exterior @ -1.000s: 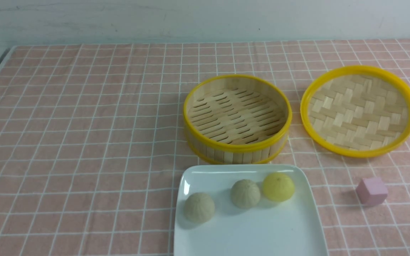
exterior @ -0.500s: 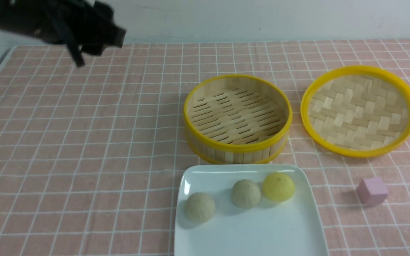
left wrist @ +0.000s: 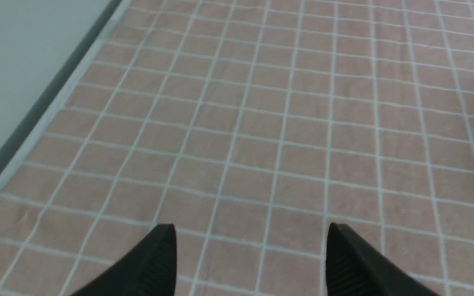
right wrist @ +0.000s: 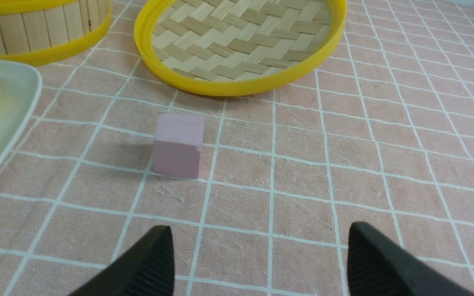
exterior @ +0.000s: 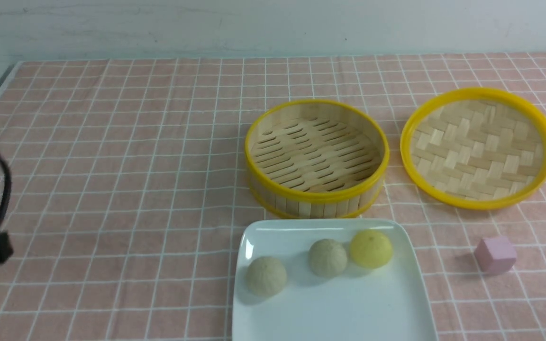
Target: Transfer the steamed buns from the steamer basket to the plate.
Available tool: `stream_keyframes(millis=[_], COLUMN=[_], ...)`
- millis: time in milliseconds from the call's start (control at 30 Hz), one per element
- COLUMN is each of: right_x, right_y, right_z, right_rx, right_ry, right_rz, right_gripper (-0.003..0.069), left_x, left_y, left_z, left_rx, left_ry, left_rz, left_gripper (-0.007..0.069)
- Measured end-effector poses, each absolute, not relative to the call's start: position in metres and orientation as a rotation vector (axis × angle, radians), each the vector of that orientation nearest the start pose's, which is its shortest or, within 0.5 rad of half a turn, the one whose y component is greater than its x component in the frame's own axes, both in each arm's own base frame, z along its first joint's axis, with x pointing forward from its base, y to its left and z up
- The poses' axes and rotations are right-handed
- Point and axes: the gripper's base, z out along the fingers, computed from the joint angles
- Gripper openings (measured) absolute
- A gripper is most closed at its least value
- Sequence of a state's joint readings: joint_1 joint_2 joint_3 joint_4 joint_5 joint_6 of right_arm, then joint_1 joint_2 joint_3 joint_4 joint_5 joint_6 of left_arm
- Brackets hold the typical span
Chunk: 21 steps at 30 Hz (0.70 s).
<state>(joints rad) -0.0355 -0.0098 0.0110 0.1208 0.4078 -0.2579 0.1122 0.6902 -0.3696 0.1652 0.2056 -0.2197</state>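
1. My left pincer [left wrist: 252,226] is spread wide above the checked cloth [exterior: 112,189]; my right pincer [right wrist: 261,226] is spread wide too.
2. Three steamed buns sit on the plate [exterior: 339,308], bottom centre of the front view: one beige bun [exterior: 266,276] leftmost, another beige bun [exterior: 327,258] close beside the yellow bun [exterior: 371,249].
3. The steamer basket [exterior: 315,195] stands mid-frame, its slatted floor bare.
4. The woven lid [exterior: 479,147] lies upper right, the pink cube [exterior: 495,255] lower right.
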Motion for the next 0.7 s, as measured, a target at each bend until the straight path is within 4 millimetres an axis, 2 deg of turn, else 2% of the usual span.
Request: stream_keyframes(millis=[33,67,167,267,533,700], right_x=[0.052,0.052,0.052,0.052,0.052,0.052], right_y=[0.003,0.003,0.003,0.003,0.003,0.003], right_z=[0.174,0.174,0.174,0.174,0.174,0.174], right_rx=[-0.138,-0.138,-0.138,-0.138,-0.138,-0.138], right_ry=[1.885,1.885,1.885,1.885,1.885,1.885], right_rz=[-0.079,-0.079,-0.079,-0.079,-0.079,-0.079], right_gripper=[0.0548,0.0548,0.0548,0.0548,0.0548,0.0548], left_x=[0.123,0.122,0.099,0.086,0.067,0.059], left_y=[0.019,0.019,0.017,0.015,0.013,0.013], left_z=[0.241,0.243,0.216,0.199,0.181,0.178], left_rx=[-0.212,-0.214,-0.233,-0.259,-0.262,-0.259], left_ry=[1.996,1.985,1.969,1.949,1.858,1.834], left_rz=[0.078,0.078,0.075,0.056,0.05,0.071], left_gripper=[0.0491,0.0491,0.0491,0.0491,0.0491,0.0491])
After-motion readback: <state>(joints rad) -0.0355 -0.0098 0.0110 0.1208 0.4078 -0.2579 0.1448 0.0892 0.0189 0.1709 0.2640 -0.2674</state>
